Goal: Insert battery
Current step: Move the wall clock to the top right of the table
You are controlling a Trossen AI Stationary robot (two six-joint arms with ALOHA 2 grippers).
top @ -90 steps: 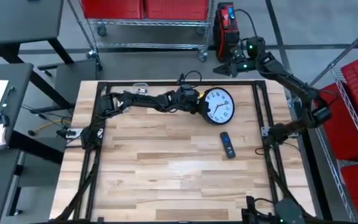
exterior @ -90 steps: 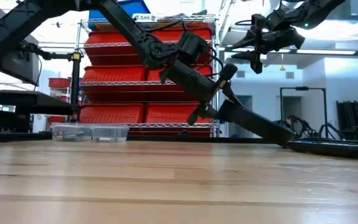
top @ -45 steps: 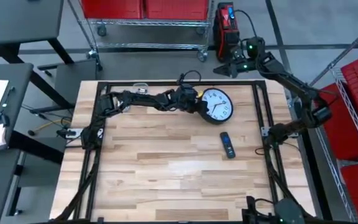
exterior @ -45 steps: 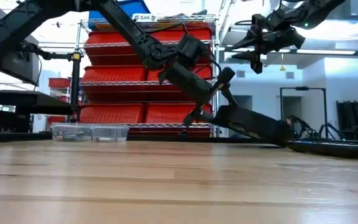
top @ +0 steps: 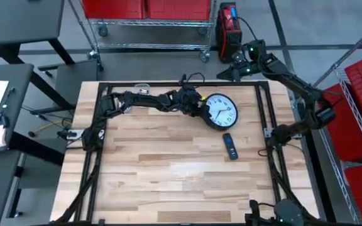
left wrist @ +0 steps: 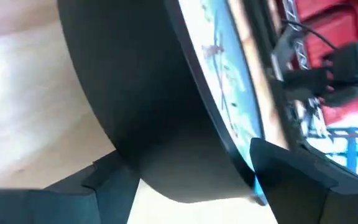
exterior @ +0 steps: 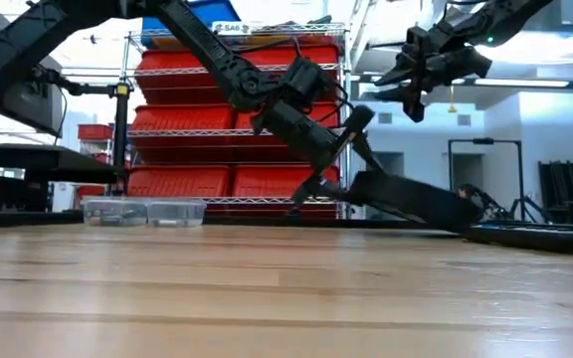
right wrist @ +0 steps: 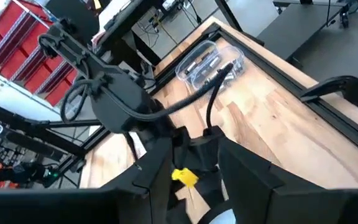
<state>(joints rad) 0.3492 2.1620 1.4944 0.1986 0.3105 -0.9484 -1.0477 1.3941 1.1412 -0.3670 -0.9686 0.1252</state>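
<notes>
Table (top: 168, 169) first: I see a big wooden top with a black frame around it. Next biggest is my left arm, reaching across the far side of the table from the left. Its claw, the left gripper (top: 200, 108), is closed tight on the left edge of the clock (top: 221, 110). In the left wrist view the clock's dark rim (left wrist: 160, 112) sits right between my two fingers (left wrist: 303, 180), one on each side. The clock is round and black with a white face. In the high view its face points up. In the low view it (exterior: 411, 199) is tilted, with the held side lifted and the other side down near the wood.

My right arm is up high past the far right corner of the table. The right gripper (top: 234, 68) hangs in the air there, well apart from the clock. Its fingers (right wrist: 160, 168) are slightly open and hold nothing.

A small dark remote (top: 230, 145) lies flat on the table, near the clock, on the side closer to me. A little clear box (top: 142, 88) sits at the far edge of the table. I cannot see a battery anywhere.
</notes>
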